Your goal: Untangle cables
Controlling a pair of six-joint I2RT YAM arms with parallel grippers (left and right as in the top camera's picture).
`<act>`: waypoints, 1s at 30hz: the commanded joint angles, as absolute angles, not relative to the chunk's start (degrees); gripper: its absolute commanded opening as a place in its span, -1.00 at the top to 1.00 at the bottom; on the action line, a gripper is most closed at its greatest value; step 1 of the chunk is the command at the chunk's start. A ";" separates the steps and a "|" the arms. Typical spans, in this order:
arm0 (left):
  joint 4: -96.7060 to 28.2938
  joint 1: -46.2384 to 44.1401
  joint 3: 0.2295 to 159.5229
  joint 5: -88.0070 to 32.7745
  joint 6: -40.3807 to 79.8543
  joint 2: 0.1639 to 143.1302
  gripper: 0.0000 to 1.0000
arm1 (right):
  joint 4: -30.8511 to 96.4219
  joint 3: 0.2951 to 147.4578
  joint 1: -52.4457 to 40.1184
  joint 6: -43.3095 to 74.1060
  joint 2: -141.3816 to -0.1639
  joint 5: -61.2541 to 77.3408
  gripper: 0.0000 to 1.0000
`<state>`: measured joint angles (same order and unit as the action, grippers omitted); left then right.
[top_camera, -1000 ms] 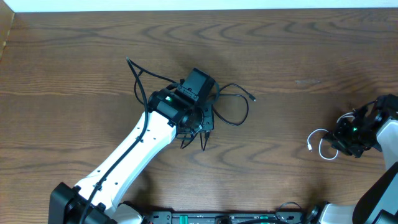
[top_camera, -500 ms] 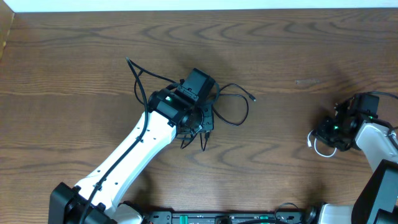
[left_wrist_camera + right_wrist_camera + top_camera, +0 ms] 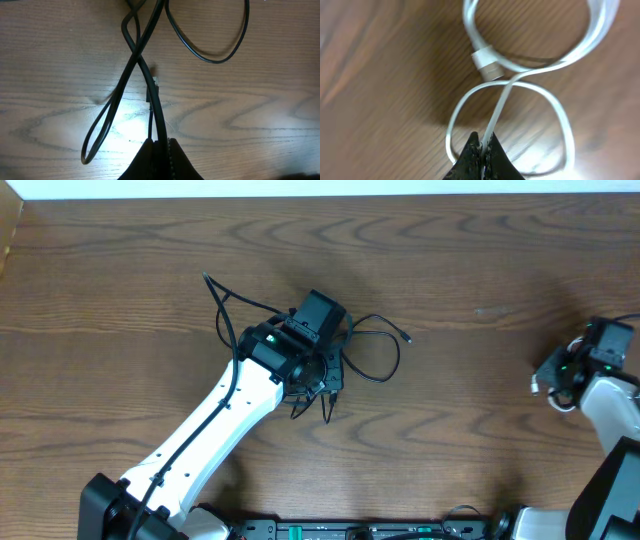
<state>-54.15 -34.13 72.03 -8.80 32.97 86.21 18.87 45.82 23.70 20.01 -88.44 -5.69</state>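
Two black cables [image 3: 375,355] lie tangled at the table's middle, one end reaching up-left [image 3: 208,279] and a plug end at the right [image 3: 407,337]. My left gripper [image 3: 322,385] is shut on a black cable [image 3: 152,107], which runs up from between its jaws and crosses another loop. At the far right my right gripper [image 3: 552,385] is shut on the white cable [image 3: 520,82]. In the right wrist view the white cable hangs in loops above the wood, its plug [image 3: 485,61] near the top.
The wooden table [image 3: 480,270] has a pale back edge along the top of the overhead view. The left arm [image 3: 215,430] stretches diagonally from the bottom left. A dark rail [image 3: 370,530] runs along the near edge.
My right gripper closed on the white cable and carried it right and upward, off its earlier spot on the wood. The left arm and the black cables stayed still.
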 commanded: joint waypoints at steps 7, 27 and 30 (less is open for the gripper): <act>-54.52 -34.09 72.34 -8.29 32.60 86.46 0.85 | 21.91 56.86 30.74 21.85 -88.40 -11.57 0.98; -35.18 -34.09 72.36 -24.53 30.48 86.43 0.85 | 38.76 58.87 22.46 11.46 -88.40 20.67 -0.46; -25.06 -34.11 72.36 -35.09 30.63 86.26 0.85 | 39.35 58.87 18.24 10.44 -88.40 21.56 -0.48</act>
<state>-30.20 -34.13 72.03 -21.21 31.86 86.24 39.03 58.24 21.61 13.10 -88.44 16.73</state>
